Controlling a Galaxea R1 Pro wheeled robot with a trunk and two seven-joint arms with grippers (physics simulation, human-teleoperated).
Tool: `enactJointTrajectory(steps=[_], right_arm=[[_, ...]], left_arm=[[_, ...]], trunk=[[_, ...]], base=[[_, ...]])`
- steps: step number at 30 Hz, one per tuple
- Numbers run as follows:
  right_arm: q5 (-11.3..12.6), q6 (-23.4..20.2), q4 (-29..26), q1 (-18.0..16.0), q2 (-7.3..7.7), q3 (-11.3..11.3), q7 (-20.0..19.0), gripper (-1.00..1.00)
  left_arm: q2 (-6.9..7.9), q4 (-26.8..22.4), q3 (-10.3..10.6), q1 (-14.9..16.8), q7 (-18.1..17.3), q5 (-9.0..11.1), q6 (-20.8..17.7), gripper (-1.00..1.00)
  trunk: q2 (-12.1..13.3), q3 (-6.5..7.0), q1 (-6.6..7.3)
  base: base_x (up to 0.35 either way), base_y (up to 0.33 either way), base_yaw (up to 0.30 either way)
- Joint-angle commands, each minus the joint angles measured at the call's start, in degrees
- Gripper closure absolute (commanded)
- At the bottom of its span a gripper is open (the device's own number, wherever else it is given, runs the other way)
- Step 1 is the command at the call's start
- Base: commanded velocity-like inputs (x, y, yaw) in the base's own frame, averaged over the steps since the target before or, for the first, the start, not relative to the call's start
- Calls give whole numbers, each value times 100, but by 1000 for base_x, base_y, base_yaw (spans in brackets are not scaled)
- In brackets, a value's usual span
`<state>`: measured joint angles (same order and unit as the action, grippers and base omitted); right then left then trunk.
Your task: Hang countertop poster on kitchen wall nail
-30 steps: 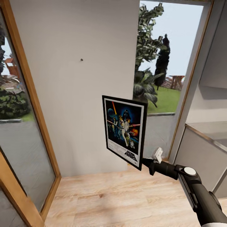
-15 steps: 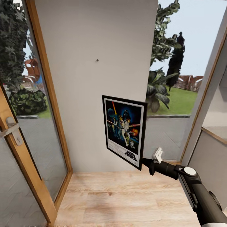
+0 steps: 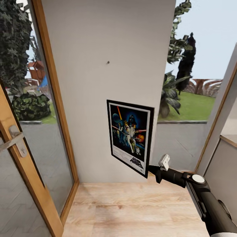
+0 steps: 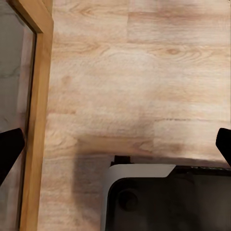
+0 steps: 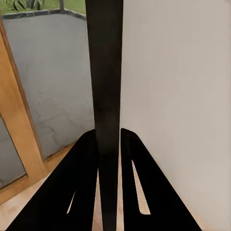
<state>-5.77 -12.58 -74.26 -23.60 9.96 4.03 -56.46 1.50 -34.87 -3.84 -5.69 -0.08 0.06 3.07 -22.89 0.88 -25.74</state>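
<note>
The right gripper (image 3: 148, 168) holds the poster (image 3: 131, 137) by its bottom corner. Its two dark fingers (image 5: 86, 168) are closed tight on the thin black edge of the poster (image 5: 107, 96). The poster is up in the air, in front of the pale wall (image 3: 108, 33). A tiny dark nail (image 3: 107, 62) sticks out of the wall, higher up than the poster. The left gripper (image 4: 115, 144) points down at the wood floor (image 4: 134, 57). Its fingers (image 4: 9, 149) are spread wide apart and hold nothing.
</note>
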Motion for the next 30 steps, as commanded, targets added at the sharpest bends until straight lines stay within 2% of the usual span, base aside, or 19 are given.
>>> enactJointTrajectory(steps=[1,5,15,30], right_arm=[[-11,-60,-9,-2,-3,10,-40,100],[-12,-60,-9,-1,-3,10,-40,100],[-12,-60,-8,-1,-3,10,-39,100],[-9,-60,-8,-2,-3,10,-40,100]], left_arm=[[0,-2,-2,-3,-1,1,13,-100],[0,-2,-2,-4,-1,-2,10,-100],[0,-8,-5,-3,10,-5,10,-100],[0,-18,-15,-2,25,-6,10,-100]], trunk=[[-3,0,-5],[-3,0,-5],[-3,0,-5],[-3,0,-5]], base=[[248,244,0],[279,187,0],[328,24,0],[181,0,0]])
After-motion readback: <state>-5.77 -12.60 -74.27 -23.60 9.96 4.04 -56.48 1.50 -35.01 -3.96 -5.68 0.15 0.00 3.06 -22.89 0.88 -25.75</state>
